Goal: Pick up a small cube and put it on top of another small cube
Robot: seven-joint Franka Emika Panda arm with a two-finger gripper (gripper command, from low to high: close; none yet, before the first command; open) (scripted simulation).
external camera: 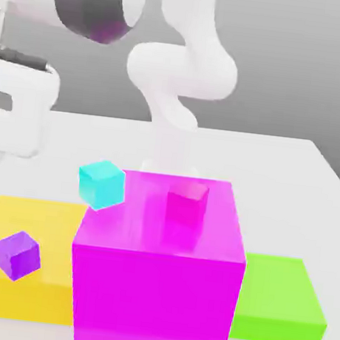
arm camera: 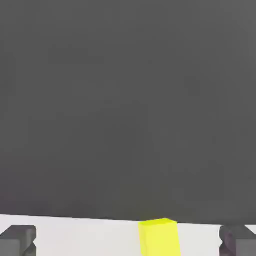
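Magenta block (external camera: 155, 290): a big glossy cube filled the lower middle of the exterior view, its top face level and reflective.
Pink cube (external camera: 186, 203): a small cube sat on the magenta block's top face, toward the back and slightly to the exterior view's right of centre.
Cyan cube (external camera: 101, 183): a small cube appeared just beside the magenta block's upper left corner, tilted; what it rested on could not be told.
Purple cube (external camera: 18, 254): a small cube, also tilted, showed over the flat yellow slab (external camera: 10, 289) in the lower left of the exterior view.
Green slab (external camera: 281, 301): a low flat piece lay at the lower right, partly behind the magenta block.
Table (external camera: 278, 163): a white surface carried all of these, with a grey backdrop behind.
Arm (external camera: 185, 78): white links curved down from the upper middle of the exterior view behind the magenta block.
Gripper (arm camera: 128, 242): two dark fingertips stood in the bottom corners of the hand view, spread wide and released, nothing between them touching either pad.
Small cube (arm camera: 159, 237): a bright yellow piece lay on the white surface at the bottom edge of the hand view, between the fingertips and nearer the right-hand one.
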